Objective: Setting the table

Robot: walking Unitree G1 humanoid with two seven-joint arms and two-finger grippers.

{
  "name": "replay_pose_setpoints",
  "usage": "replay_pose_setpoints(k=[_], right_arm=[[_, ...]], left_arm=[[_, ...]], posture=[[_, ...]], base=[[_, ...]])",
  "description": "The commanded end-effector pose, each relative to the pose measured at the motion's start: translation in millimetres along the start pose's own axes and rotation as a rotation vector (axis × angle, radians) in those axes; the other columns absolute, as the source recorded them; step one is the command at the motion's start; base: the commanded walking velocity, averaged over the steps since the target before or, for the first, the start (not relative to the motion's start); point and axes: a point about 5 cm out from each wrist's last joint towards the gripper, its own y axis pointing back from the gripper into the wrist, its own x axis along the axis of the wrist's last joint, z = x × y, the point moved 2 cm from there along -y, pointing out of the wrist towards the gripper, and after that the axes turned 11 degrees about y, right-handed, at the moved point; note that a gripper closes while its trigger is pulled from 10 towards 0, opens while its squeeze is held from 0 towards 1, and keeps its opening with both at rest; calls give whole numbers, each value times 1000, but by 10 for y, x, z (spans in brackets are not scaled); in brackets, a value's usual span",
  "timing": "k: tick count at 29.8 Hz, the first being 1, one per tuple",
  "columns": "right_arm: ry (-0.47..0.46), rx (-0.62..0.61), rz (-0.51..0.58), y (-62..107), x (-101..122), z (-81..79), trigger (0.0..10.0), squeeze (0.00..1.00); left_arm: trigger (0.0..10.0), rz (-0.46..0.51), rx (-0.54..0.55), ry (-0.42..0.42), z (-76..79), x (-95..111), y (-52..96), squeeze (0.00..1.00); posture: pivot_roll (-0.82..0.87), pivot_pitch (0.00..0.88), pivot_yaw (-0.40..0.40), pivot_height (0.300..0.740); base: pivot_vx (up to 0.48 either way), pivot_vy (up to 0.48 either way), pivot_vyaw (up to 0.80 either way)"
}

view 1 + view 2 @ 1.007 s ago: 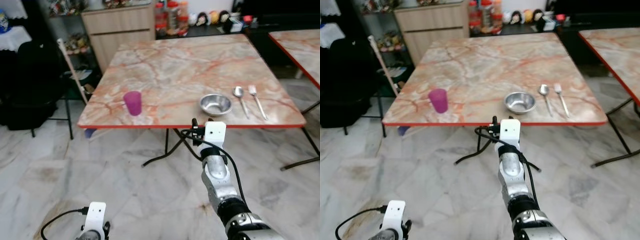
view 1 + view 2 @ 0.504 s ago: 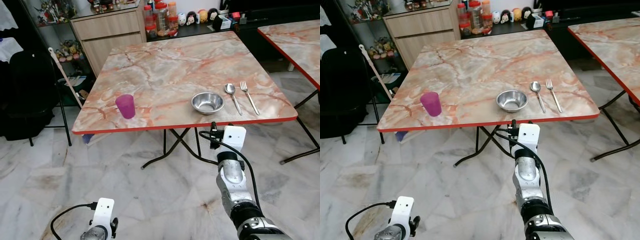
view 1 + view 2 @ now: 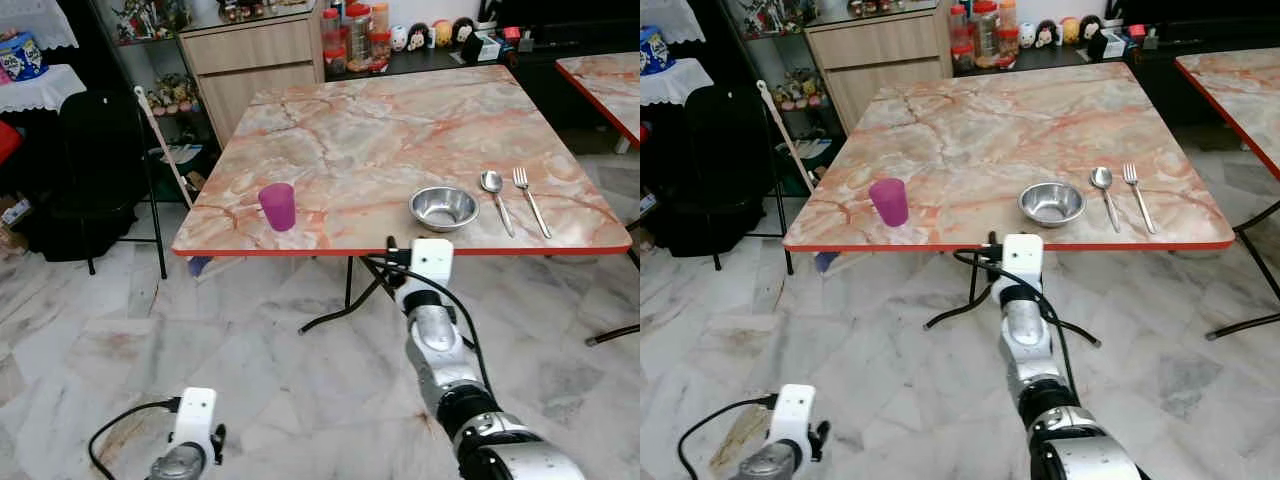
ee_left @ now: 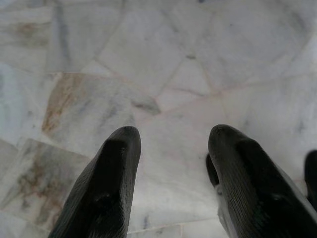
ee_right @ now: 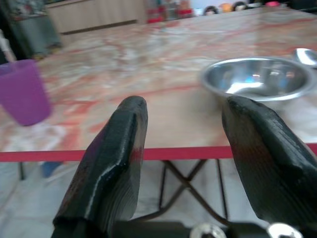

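Note:
A marble table [image 3: 390,130] with a red edge holds a purple cup [image 3: 278,206] near its front left. A steel bowl [image 3: 443,207] stands at the front right, with a spoon [image 3: 494,190] and a fork [image 3: 530,195] lying beside it. My right arm [image 3: 430,300] is raised just short of the table's front edge, below the bowl. In the right wrist view my right gripper [image 5: 185,129] is open and empty, level with the red edge, with the bowl [image 5: 257,79] and cup [image 5: 22,91] beyond. My left gripper [image 4: 171,148] hangs open over the marble floor.
A second marble table [image 3: 610,80] stands at the right. Behind the table are a wooden cabinet [image 3: 265,55] and jars [image 3: 355,30]. A black chair [image 3: 95,160] and a leaning stick [image 3: 165,150] are at the left. Folding legs [image 3: 340,310] cross under the table.
The whole picture has shifted as the camera moved. The cup, bowl, spoon and fork lie where they were, and my right arm stays raised before the table edge.

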Motion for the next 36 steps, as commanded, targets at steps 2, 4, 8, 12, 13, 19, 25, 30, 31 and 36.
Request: replay_pose_setpoints(k=[2,4,8,12,13,19,25,30,31,36], right_arm=[[-5,-10,10,18,-13,35,10000,0],[-13,-18,-5,24,-47,73,10000,0],[-2,-23,-26,12,-72,108,10000,0],[10,-11,-2,-14,-17,110,10000,0],[12,-10,-1,-16,-15,109,10000,0],[13,13,15,-66,63,75,10000,0],[0,15,22,-114,121,92,10000,0],[0,5,46,-124,161,110,10000,0],[1,5,48,-126,164,109,10000,0],[-12,1,46,-126,159,115,10000,0]], left_arm=[[10000,10,1,-15,2,62,-15,0],[10000,5,-3,-21,27,48,-15,0],[10000,7,-12,-41,59,42,-15,0],[10000,13,3,-23,56,47,-16,0],[10000,12,3,-24,57,46,-16,0],[10000,23,6,26,63,58,-17,0],[10000,36,3,35,54,80,-17,0],[10000,25,15,30,25,57,-13,0],[10000,21,18,23,18,51,-12,0],[10000,21,19,20,-4,38,-6,0]], posture=[[-20,0,150,740],[-18,0,148,740],[-14,0,134,740],[-19,0,110,740],[-19,0,110,740],[-6,0,88,740],[3,0,83,740],[8,0,83,740],[8,0,83,740],[8,0,88,740]], base=[[0,0,0],[0,0,0],[0,0,-431],[0,0,0],[0,0,0],[0,0,0],[0,0,-264],[58,0,0],[292,0,0],[308,0,0]])
